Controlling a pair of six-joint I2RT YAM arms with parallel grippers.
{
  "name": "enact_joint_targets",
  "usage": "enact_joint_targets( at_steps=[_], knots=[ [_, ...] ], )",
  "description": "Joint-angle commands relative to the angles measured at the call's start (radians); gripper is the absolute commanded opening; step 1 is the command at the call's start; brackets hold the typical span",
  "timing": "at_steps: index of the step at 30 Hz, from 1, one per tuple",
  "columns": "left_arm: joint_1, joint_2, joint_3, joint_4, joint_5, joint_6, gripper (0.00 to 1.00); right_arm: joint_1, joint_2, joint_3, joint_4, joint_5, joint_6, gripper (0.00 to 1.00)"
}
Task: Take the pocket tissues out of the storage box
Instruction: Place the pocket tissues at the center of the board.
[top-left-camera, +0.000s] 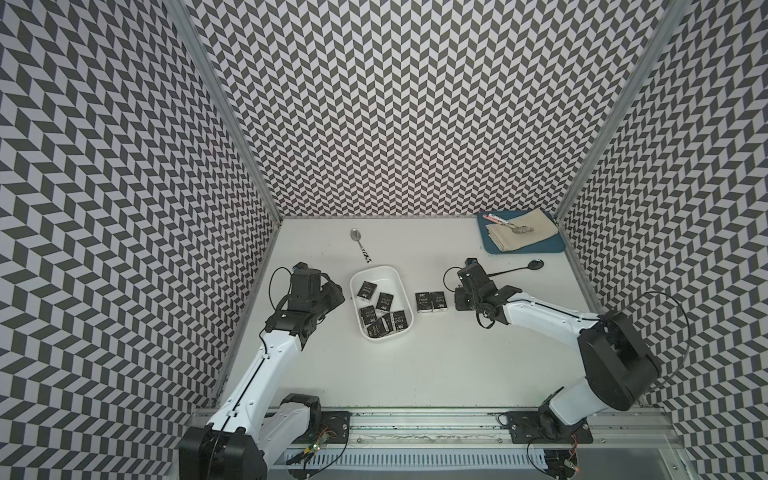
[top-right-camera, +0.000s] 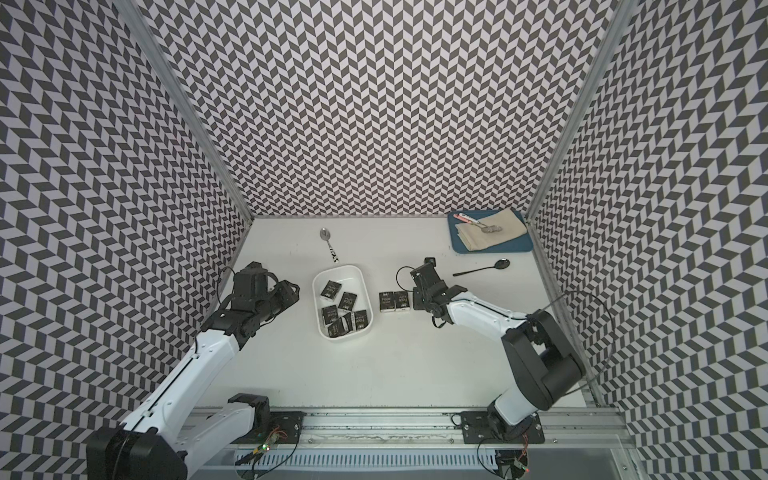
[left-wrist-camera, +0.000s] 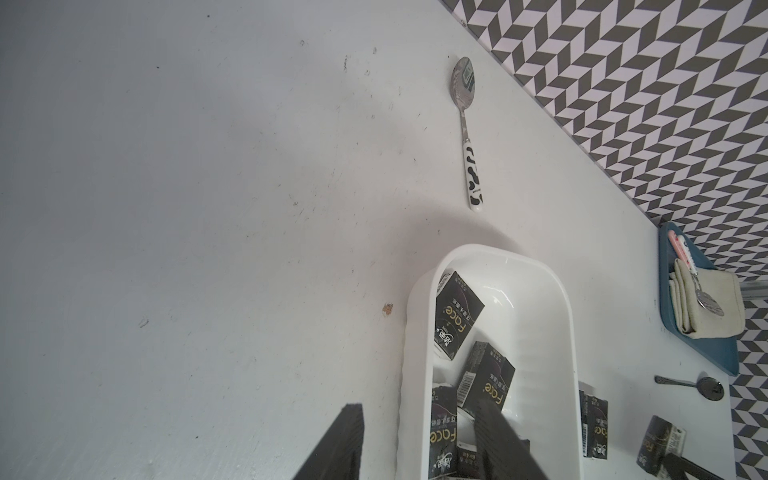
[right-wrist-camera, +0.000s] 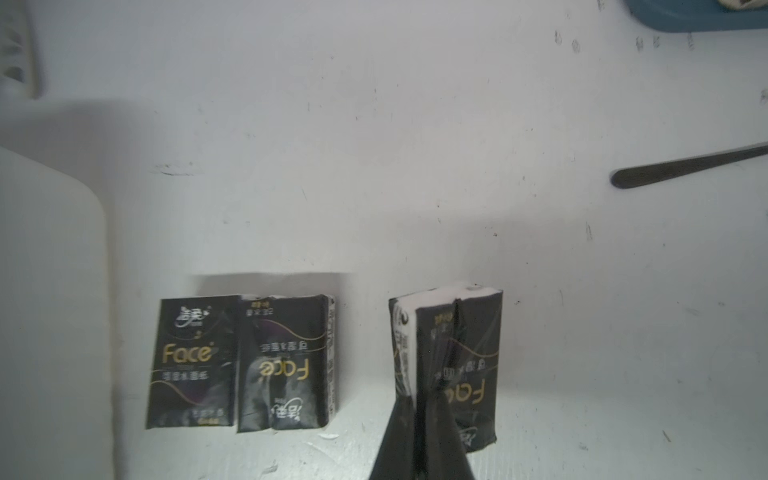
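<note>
Nearest the lens, the left arm (top-left-camera: 266, 365) reaches toward the storage box (top-left-camera: 384, 279). Its left gripper (left-wrist-camera: 415, 409) is half open and empty, with both fingers raised to the left of the box, as though waiting to dip for a packet. Inside the box the pocket tissues (top-left-camera: 385, 302) lie scattered, their long axes at mixed angles, and several lean on one another at the near end. Just right of the box, two packets (top-left-camera: 431, 301) lie flat on the table (top-left-camera: 415, 395), touching side by side. Their long axes point toward the back wall (top-left-camera: 374, 124) and their lettering runs in opposite directions; I judge this the start of a tidy row. Further right, the right gripper (right-wrist-camera: 426, 405) is pinched tight on a third packet (right-wrist-camera: 465, 353). It holds this parallel to the pair with a gap between, seemingly to extend the row.
</note>
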Motion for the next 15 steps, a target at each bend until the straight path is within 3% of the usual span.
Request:
enact_joint_targets(
  at_steps=[1, 4, 10, 15],
  knots=[
    [0.006, 0.000, 0.044, -0.002, 0.005, 0.000, 0.48, 0.005, 0.035, -0.004, 0.036, 0.011, -0.013, 0.10],
    [0.007, 0.001, 0.049, -0.004, 0.001, 0.000, 0.48, 0.005, 0.050, 0.001, 0.049, -0.017, -0.013, 0.15],
    [0.007, 0.008, 0.053, -0.002, 0.002, 0.000, 0.48, 0.006, 0.045, 0.037, 0.051, -0.074, 0.004, 0.33],
    [0.007, 0.005, 0.052, -0.005, 0.000, 0.003, 0.48, -0.023, -0.011, 0.063, 0.040, -0.123, 0.005, 0.40]
  ],
)
